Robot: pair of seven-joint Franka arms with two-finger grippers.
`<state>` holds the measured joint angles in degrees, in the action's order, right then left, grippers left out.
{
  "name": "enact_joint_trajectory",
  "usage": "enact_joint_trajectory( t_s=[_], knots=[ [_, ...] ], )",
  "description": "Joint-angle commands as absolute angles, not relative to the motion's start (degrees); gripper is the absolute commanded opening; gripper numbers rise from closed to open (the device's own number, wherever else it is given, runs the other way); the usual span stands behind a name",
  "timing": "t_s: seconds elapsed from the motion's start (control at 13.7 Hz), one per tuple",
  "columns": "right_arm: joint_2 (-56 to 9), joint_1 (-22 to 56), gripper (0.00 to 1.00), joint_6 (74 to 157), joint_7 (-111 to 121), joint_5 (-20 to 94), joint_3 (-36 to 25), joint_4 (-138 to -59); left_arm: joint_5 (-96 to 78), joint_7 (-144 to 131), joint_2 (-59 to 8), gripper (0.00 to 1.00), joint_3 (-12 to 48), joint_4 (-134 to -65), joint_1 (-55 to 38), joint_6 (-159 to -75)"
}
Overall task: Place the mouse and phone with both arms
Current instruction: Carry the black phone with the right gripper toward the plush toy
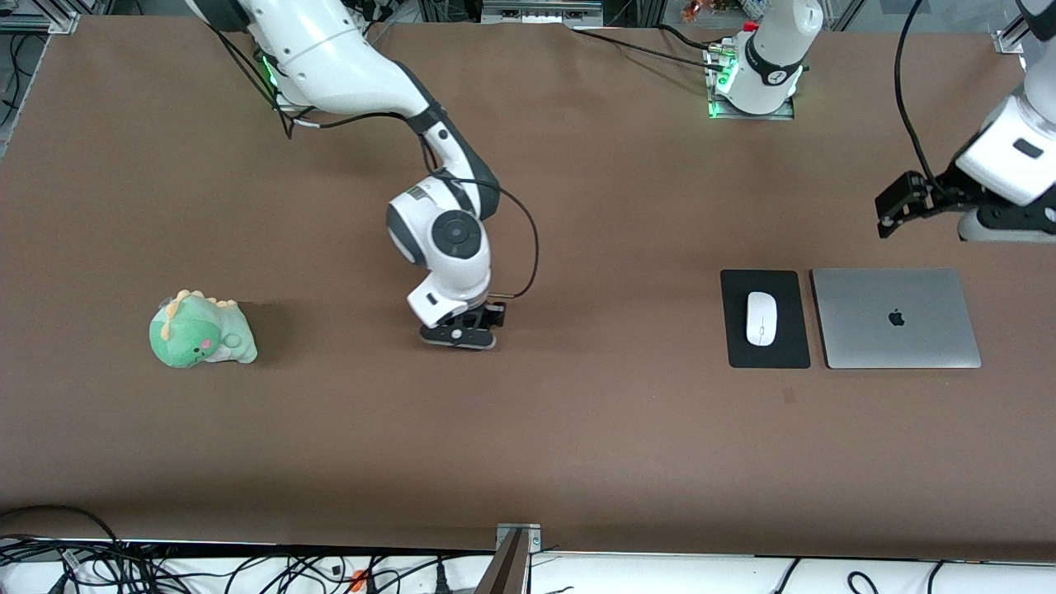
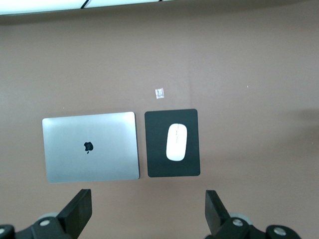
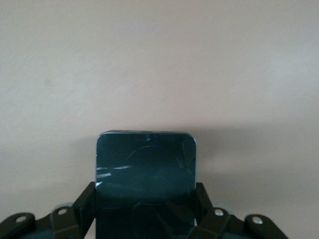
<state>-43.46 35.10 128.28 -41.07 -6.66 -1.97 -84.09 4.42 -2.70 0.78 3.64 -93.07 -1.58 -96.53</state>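
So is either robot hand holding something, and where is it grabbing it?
The right gripper pinches the phone by its two long edges, low over the table. The left gripper is open, holding nothing.

Robotics lab. Two white arms (image 1: 346, 66) bolted by lit bases (image 1: 751, 91) to brown-covered table (image 1: 577, 445); loose cables (image 1: 165, 569) tangled along edge nearest front camera; metal framing (image 1: 33, 16) at corners. Props laid out: laptop (image 1: 895, 318), plush toy (image 1: 200, 330).

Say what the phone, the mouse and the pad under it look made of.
Phone: glossy glass face, judging by reflections and crack-like lines, between the right gripper's fingers.
Mouse: smooth white, probably plastic.
Pad: matte black, likely fabric or rubber; no shine.
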Motion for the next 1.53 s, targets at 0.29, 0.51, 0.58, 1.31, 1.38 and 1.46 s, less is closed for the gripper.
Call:
enact_joint_trajectory(
  t_s=[0.29,0.51,0.58,1.31,1.38,1.46],
  knots=[
    [-36.74,20.32,0.5,117.6,-10.92,1.85,-1.32,-85.78,4.49,0.17,1.85,1.0,2.2,-94.31,-2.64,-95.28],
    [-37.35,14.87,0.51,120.31,-5.02,1.93,-1.32,-89.45,4.39,0.09,1.76,1.0,2.2,-94.31,-2.72,-94.83],
    [-37.27,13.37,0.51,122.58,-4.23,1.93,-1.32,-91.65,4.39,0.17,1.67,1.0,2.2,-94.22,-2.64,-94.83],
    [-39.46,8.61,0.77,133.15,1.23,5.62,-1.32,-98.35,4.31,0.44,0.7,1.0,2.2,-92.99,-2.72,-93.52],
    [-39.29,8.61,0.99,132.98,1.06,5.62,-1.32,-98.35,4.31,0.44,0.7,1.0,2.2,-92.99,-2.72,-93.52],
    [-38.77,8.61,1.0,132.54,1.14,5.62,-1.23,-98.0,4.31,0.44,0.7,1.0,2.2,-92.99,-2.72,-93.52]
  ],
)
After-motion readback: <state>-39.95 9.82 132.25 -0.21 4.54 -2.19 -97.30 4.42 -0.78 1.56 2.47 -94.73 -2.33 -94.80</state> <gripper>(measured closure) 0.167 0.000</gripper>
